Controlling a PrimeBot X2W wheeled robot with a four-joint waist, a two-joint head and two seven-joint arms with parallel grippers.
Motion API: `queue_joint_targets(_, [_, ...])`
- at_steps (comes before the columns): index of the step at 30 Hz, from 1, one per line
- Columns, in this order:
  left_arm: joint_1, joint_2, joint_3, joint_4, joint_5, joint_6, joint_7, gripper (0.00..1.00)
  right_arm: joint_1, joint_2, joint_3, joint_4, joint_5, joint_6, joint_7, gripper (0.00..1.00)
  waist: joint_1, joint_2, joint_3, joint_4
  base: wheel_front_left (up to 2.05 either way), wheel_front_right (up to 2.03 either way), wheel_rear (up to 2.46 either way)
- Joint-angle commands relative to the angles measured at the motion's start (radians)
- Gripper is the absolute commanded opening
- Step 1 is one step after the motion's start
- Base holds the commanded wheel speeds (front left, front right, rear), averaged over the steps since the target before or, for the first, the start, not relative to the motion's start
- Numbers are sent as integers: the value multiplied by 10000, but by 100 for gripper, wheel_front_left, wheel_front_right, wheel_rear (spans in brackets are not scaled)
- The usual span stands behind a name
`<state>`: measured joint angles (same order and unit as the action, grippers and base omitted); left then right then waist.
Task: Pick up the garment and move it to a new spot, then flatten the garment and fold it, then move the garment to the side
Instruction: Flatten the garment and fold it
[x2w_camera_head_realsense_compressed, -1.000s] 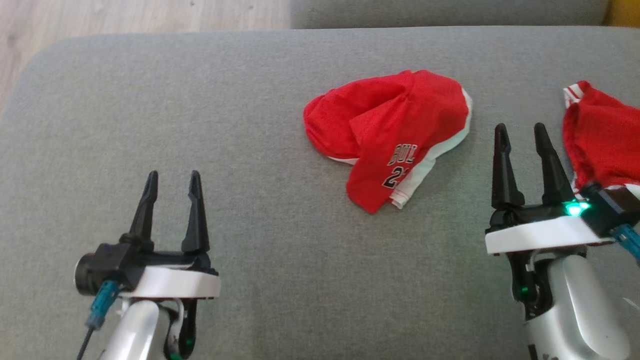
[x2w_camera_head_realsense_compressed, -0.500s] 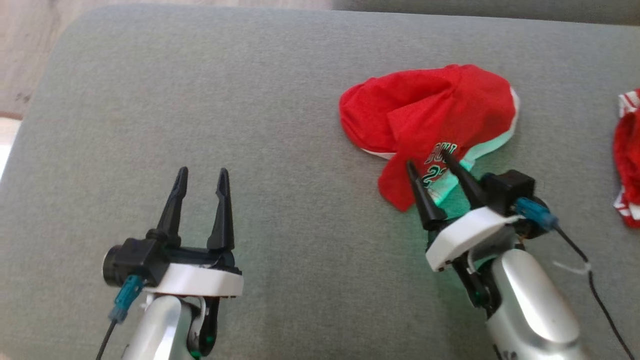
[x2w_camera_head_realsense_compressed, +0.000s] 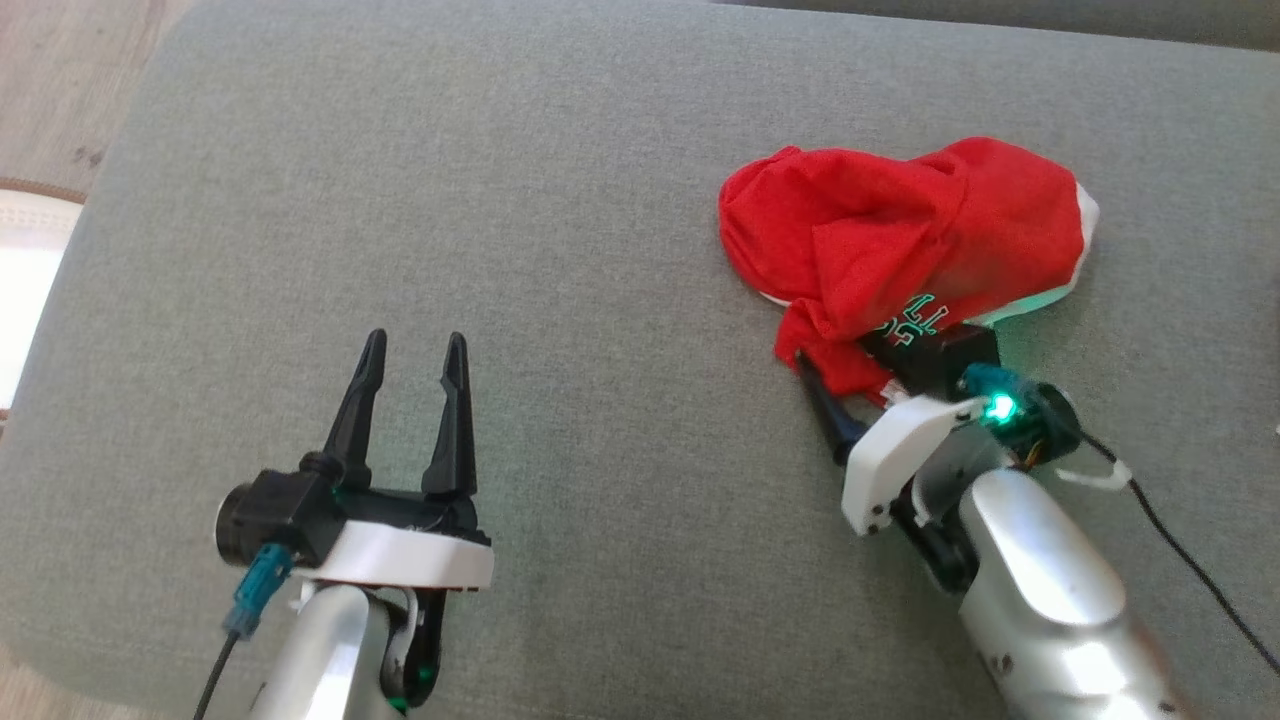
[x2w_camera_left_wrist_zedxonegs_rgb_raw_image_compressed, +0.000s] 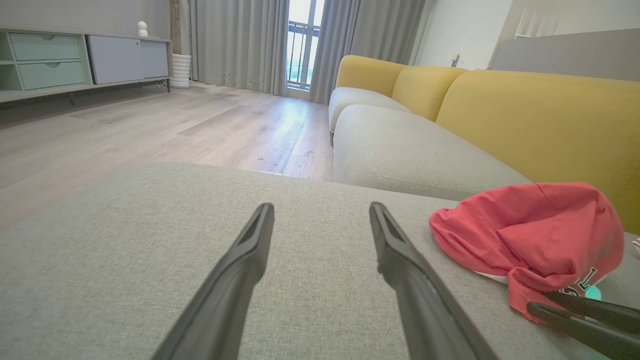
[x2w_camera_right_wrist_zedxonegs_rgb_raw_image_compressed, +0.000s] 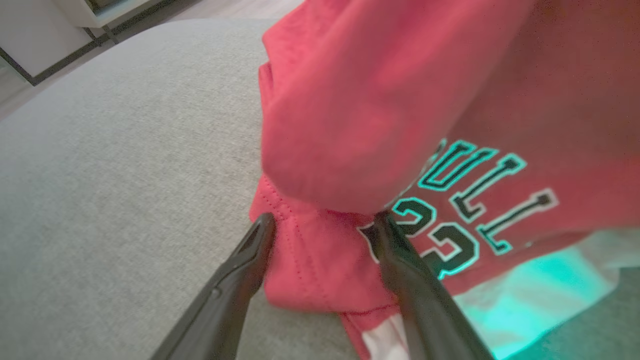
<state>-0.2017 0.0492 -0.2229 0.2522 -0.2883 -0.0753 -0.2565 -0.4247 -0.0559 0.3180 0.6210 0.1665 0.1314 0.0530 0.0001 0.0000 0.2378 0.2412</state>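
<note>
Right end effector advanced onto red garment, jaws spread astride it; print reads "ULL"; left end effector spread.

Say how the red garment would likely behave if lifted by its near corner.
The red garment lies bunched in soft folds, so it would probably hang limp and unfurl. It looks thin, so likely light for the right gripper, open astride that corner. Folded layers overlap there; a pinch may catch one only, leaving the rest dragging on the grey cushion.

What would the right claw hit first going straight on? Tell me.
The red garment: the right claw, open, now straddles its near fold, so fabric comes first, probably at once.
</note>
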Motion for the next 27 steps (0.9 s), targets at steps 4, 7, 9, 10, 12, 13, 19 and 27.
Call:
queue_joint_targets(4, [-409, 17, 260, -197, 42, -103, -53, 100, -801, 57, -406, 717, -398, -7, -306, 0, -1, 0, 77, 135, 0, 0, 0])
queue_joint_targets(7, [-423, 14, 201, -169, -54, -76, -53, 100, -1048, 57, -614, 910, -376, -7, -705, 0, -1, 0, -7, 139, 0, 0, 0])
queue_joint_targets(9, [-402, 13, 200, -157, -77, -42, -53, 100, -1245, 57, -603, 873, -292, -7, -1057, 0, -1, 0, -88, 109, 0, 0, 0])
queue_joint_targets(10, [-381, 13, 203, -145, -81, -29, -53, 100, -1351, 57, -524, 821, -216, -7, -1221, 0, -1, 0, -147, 89, 0, 0, 0])
queue_joint_targets(12, [-335, 13, 212, -122, -76, -21, -53, 100, -1624, 57, -229, 656, -33, -7, -1479, 0, -1, 0, -262, 42, 0, 0, 0])
queue_joint_targets(13, [-327, 12, 216, -121, -82, -24, -53, 100, -1801, 57, -37, 541, 65, -7, -1578, 0, -1, 0, -318, 23, 0, 0, 0])
queue_joint_targets(19, [-269, 12, 186, -132, -153, 0, -53, 100, -2976, 57, 1084, -203, 819, -7, -1858, 0, -1, 0, -630, 26, 0, 0, 0])
queue_joint_targets(27, [-57, 11, 202, -214, -308, 106, -53, 100, -5270, 57, 1693, -1206, 2604, -7, -2615, 0, -1, 0, -961, 167, 0, 0, 0])
